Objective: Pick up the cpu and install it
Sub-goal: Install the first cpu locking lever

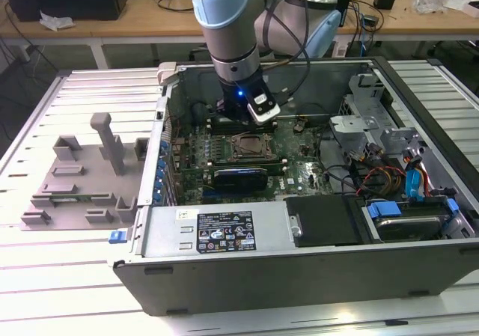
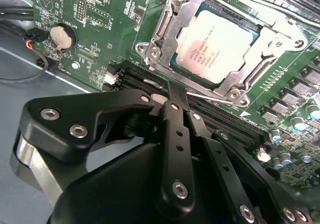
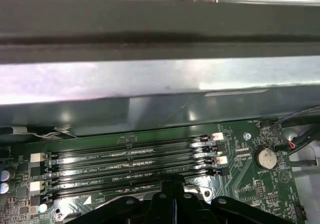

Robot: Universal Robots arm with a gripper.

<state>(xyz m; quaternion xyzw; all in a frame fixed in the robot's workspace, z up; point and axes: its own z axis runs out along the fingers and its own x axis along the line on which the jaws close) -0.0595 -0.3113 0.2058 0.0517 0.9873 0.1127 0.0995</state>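
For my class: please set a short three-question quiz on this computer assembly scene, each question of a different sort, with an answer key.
1. True or false: the cpu lies in the socket on the motherboard.
2. Multiple choice: in the second wrist view, the gripper is over A) the grey tray, B) the memory slots beside the socket, C) the blue drive cables.
3. Short answer: in the exterior view, on which side of the computer case does the grey tray sit?

Key
1. True.
2. B; the memory slots lie under its closed fingers.
3. The exterior view's left, outside the case.
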